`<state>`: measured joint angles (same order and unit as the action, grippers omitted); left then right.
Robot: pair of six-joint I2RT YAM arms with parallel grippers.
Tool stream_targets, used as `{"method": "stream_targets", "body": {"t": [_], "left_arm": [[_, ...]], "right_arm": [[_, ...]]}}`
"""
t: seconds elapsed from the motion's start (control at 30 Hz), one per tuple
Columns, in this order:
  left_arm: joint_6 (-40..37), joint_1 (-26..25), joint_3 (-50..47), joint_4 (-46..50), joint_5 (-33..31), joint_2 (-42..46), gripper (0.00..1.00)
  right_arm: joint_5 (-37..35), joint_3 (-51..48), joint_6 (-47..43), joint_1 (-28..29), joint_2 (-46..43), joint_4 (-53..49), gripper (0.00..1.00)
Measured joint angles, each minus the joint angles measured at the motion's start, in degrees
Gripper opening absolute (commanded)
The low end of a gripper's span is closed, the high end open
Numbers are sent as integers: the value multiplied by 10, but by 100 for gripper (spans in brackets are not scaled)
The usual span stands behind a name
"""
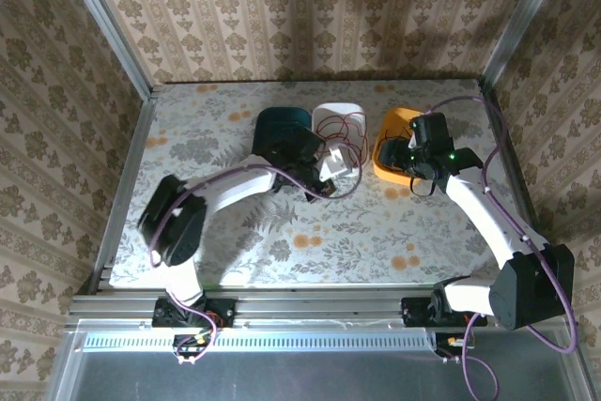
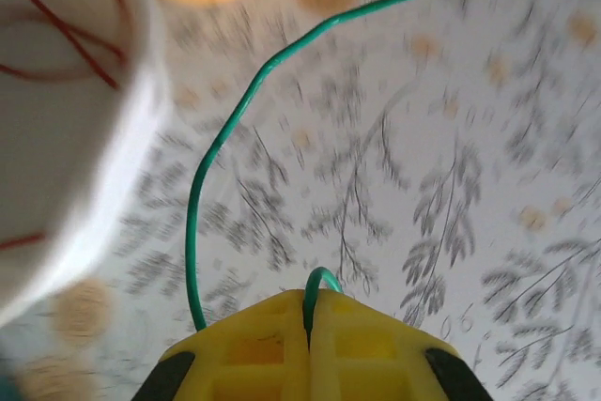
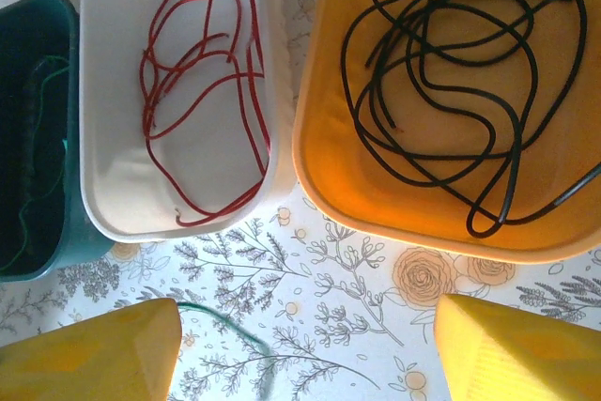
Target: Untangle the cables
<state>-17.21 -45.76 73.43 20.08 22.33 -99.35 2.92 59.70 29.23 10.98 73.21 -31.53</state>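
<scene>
Cables sorted by colour lie across three trays at the far side of the flowered table (image 3: 329, 269). The red cable (image 3: 202, 72) loops loosely in the white tray (image 3: 103, 204), and the black cable (image 3: 451, 72) coils in the orange tray (image 3: 347, 204). A faint green strand shows inside the dark green tray (image 3: 70, 138).

The left hand (image 2: 308, 326) is pressed together on the green cable (image 2: 221, 138), just beside the white tray. The wire comes up out of the seam between the yellow fingers (image 2: 254, 354), bends over, and sweeps away in a long free arc above the table. The right hand (image 3: 305, 354) hovers spread and empty in front of the white and orange trays, with a stretch of the left hand's green wire showing in the air between its fingertips.

These wires look light and springy: thin enough to slip from a loose pinch, yet stiff enough to keep their curves and drag neighbouring loops along. The best place to hold one is probably near a free end or on a lone stretch clear of any crossing, as the left hand does here. A hold in the middle of a bundle would likely lift the whole nest.

No brand, label or writing can be read on the trays, the hands or the wires.
</scene>
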Motion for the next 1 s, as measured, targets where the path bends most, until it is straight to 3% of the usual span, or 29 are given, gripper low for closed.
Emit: {"method": "stream_targets", "body": {"t": [0.17, 0.37, 0.4, 0.43, 0.47, 0.57, 0.67, 0.8, 0.93, 0.97, 1.0], "left_arm": [[103, 76, -32, -107, 6, 86, 0], [248, 192, -33, -183, -49, 16, 0], [264, 202, -33, -188, -52, -1, 15], [282, 212, -33, -195, -55, -20, 40], [297, 220, -33, -200, -57, -36, 54], [316, 224, -33, -204, -61, -48, 80], [316, 217, -60, -238, -89, -5, 96], [299, 213, -159, -289, -165, 132, 100], [279, 237, -239, -313, -290, 257, 100], [275, 251, -256, -312, -326, 277, 100], [272, 266, -270, -308, -361, 291, 100]], "right_arm": [[0, -2, 8, 0, 0, 6, 72], [3, -2, 8, 8, 0, 16, 72], [3, -2, 8, 9, 0, 16, 72], [3, -2, 8, 9, 0, 16, 72], [3, -2, 8, 10, 0, 15, 73], [-1, -2, 6, 10, 0, 12, 73], [-14, -3, 5, 5, -2, 11, 74], [-52, -13, -1, -10, -12, 11, 76], [-139, -58, -36, -16, -29, 65, 78], [-162, -81, -50, -16, -34, 95, 84], [-180, -104, -62, -16, -38, 126, 99]]}}
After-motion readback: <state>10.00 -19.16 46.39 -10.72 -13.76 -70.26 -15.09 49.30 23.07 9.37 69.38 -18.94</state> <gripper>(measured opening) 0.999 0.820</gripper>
